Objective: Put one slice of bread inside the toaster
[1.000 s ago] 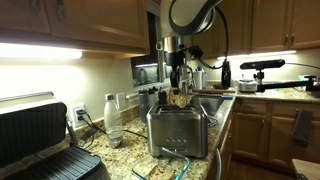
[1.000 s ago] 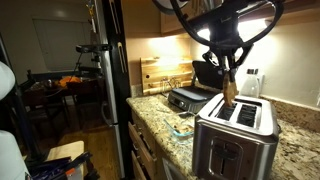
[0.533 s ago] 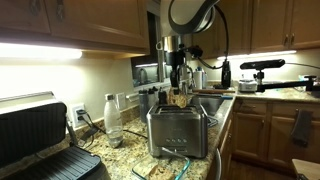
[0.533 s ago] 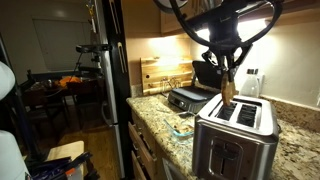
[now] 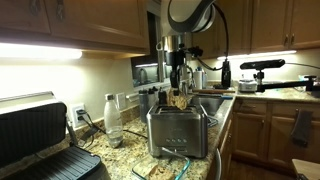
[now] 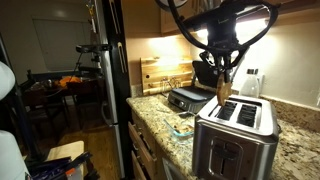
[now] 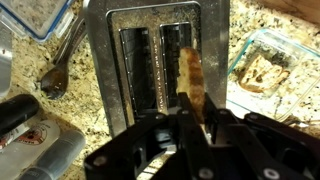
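Gripping the slice of bread (image 7: pixel 192 80) upright, the tool (image 7: pixel 189 118) hangs directly above the toaster (image 7: pixel 108 75) on a speckled granite tabletop (image 7: pixel 255 18) beneath wooden cabinets (image 5: pixel 70 20).

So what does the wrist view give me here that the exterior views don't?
Wrist only: the toaster from straight above, with the slice of bread lined up over the right-hand slot in that picture, plus a spoon and a food container alongside. Exterior only: height. The slice hangs upright, its lower edge about level with the toaster top and most of it above. They also show the black grill. Both: the gripper shut on the slice above the toaster.
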